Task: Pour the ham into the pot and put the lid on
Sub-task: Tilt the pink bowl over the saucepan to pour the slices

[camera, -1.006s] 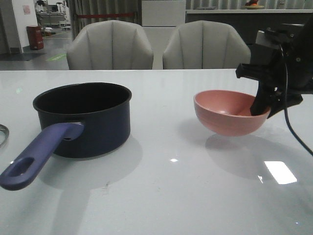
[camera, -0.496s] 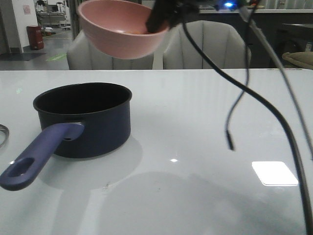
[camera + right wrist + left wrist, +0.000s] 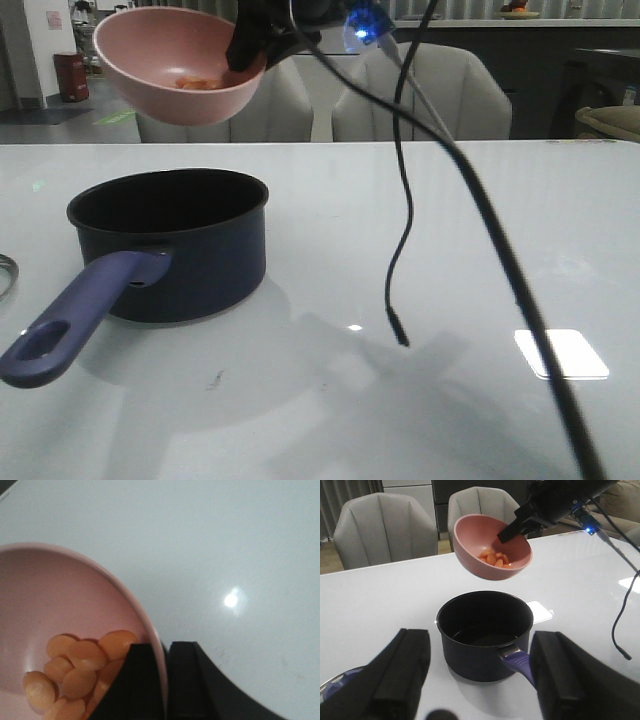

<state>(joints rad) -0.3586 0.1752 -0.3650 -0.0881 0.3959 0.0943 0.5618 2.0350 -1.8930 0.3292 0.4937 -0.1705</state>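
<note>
The ham [image 3: 496, 559], a heap of flat, rounded orange-pink slices, lies in the low side of a smooth pink bowl [image 3: 170, 70]. The bowl hangs tilted in the air above the far left part of the pot [image 3: 170, 245], well clear of its rim. The right end effector [image 3: 250, 42] is clamped on the bowl's right rim, one finger inside and one outside, as the right wrist view shows with the thin wall pinched between the two dark fingers [image 3: 187, 680].

The pot stands on the left half of the worktop [image 3: 450, 250]; it is a round, straight-walled dark navy saucepan with a black inside, and the left wrist view shows nothing in it. Its long purple-blue handle [image 3: 80, 315], with an oval hole near the end, points toward the near left corner. At the left edge of the worktop a sliver of the lid [image 3: 6, 275], a shiny steel rim, just shows, apart from the pot.

The left end effector [image 3: 480, 685] hovers to the left of the pot, its fingers wide apart and holding nothing.

The worktop is glossy white and reflects a lamp; right of the pot it lies bare, with only a loose black cable [image 3: 400, 220] dangling above it. Two pale padded chairs [image 3: 225, 95] stand beyond the far edge.
</note>
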